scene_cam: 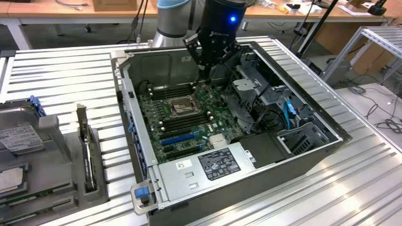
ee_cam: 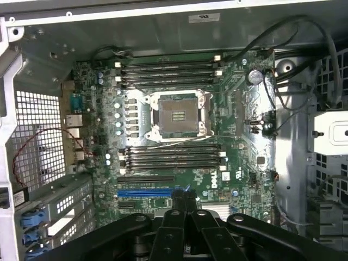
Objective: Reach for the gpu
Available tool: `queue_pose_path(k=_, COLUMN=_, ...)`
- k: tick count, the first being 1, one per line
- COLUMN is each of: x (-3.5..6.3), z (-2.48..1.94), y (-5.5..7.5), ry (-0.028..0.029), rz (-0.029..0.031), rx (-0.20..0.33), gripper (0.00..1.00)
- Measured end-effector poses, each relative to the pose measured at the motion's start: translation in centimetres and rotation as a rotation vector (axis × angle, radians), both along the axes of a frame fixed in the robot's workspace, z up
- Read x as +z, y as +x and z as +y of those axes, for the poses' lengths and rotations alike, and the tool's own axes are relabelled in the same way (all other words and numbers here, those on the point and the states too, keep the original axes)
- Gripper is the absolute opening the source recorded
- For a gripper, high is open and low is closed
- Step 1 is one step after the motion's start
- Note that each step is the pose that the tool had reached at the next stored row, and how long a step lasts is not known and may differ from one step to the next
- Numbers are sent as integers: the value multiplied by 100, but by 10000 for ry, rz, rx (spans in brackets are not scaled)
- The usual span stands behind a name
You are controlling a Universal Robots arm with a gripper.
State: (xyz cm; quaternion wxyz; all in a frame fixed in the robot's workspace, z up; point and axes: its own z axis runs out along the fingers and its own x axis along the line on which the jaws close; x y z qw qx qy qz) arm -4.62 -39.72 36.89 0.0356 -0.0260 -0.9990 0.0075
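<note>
Black gripper (scene_cam: 206,79) fingers together holding nothing, above one motherboard (scene_cam: 188,115), one open computer case (scene_cam: 314,122), one empty CPU socket (ee_cam: 178,114).

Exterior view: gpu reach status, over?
Gripper shut, empty, above motherboard inside case. Blue slot bare. Upright card racked outside case, untouched.

Even overhead light; glare on steel table slats (scene_cam: 69,75); case interior (ee_cam: 163,32) dim, slightly soft.

motherboard (ee_cam: 179,163): green, one blue slot (ee_cam: 144,192)
computer case (scene_cam: 326,136): black
table (scene_cam: 63,75): ribbed silver
gripper (scene_cam: 202,77): black
</note>
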Motion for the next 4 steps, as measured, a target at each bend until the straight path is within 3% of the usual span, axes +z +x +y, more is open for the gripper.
queue_pose_path(k=4, x=0, z=0, y=0, ry=0, rz=0, rx=0, gripper=11)
